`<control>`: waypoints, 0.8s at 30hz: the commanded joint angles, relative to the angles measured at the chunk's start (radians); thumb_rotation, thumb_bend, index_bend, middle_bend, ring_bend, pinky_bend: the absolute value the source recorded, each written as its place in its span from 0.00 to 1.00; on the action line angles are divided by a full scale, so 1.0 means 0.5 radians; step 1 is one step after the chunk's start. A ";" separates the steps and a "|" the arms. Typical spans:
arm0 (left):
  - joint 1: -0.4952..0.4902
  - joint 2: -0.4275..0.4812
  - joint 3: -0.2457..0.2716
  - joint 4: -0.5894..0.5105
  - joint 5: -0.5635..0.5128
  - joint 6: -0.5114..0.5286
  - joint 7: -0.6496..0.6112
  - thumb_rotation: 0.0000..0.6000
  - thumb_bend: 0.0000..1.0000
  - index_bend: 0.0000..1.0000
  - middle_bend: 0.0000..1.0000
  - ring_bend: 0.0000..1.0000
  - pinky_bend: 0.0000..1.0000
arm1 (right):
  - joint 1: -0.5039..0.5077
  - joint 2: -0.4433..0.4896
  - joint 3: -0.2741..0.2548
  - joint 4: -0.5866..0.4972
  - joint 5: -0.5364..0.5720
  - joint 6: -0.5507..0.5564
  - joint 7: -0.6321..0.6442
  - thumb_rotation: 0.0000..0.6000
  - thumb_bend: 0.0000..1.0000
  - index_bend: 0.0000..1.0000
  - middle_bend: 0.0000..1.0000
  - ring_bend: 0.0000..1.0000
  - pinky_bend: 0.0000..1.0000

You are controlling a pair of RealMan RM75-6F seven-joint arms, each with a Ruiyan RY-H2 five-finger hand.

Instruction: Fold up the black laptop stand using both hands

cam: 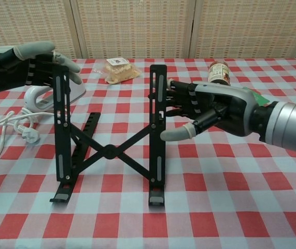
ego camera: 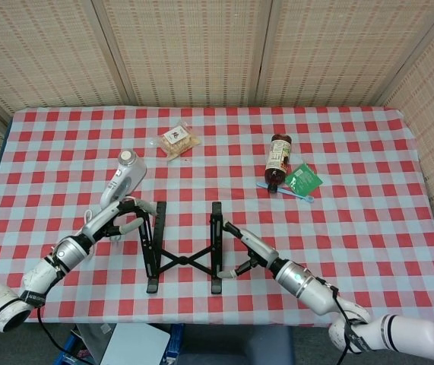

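The black laptop stand [ego camera: 182, 257] [cam: 109, 152] stands unfolded on the checked table, its two upright rails joined by a crossed brace. My left hand [ego camera: 125, 217] [cam: 36, 67] reaches the top of the left rail [cam: 60, 119], fingers lying behind it and against it, two tips showing past its inner side. My right hand [ego camera: 241, 247] [cam: 207, 110] presses spread fingers on the outer side of the right rail [cam: 155, 129], thumb stretched out lower down near the rail. Neither hand visibly closes around a rail.
A white hand-held appliance [ego camera: 125, 173] [cam: 49, 93] with a coiled cord [cam: 8, 129] lies behind my left hand. A snack packet [ego camera: 177, 140] sits at the back. A brown bottle [ego camera: 278, 160] [cam: 219, 71], a green packet [ego camera: 303, 180] and a toothbrush [ego camera: 285, 191] lie back right.
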 commanded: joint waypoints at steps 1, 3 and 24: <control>0.014 0.070 0.071 -0.069 0.114 0.102 -0.085 0.44 0.21 0.34 0.39 0.41 0.27 | -0.014 0.062 -0.080 -0.008 -0.133 0.098 0.065 1.00 0.00 0.00 0.07 0.00 0.00; 0.018 0.107 0.107 -0.105 0.173 0.150 -0.107 0.44 0.21 0.35 0.40 0.41 0.28 | -0.021 0.098 -0.117 -0.023 -0.187 0.141 0.079 1.00 0.00 0.00 0.08 0.00 0.00; 0.082 0.434 0.461 -0.442 0.598 0.545 0.002 0.48 0.21 0.37 0.40 0.42 0.28 | 0.032 0.284 -0.352 -0.167 -0.439 0.327 0.111 1.00 0.00 0.00 0.09 0.00 0.00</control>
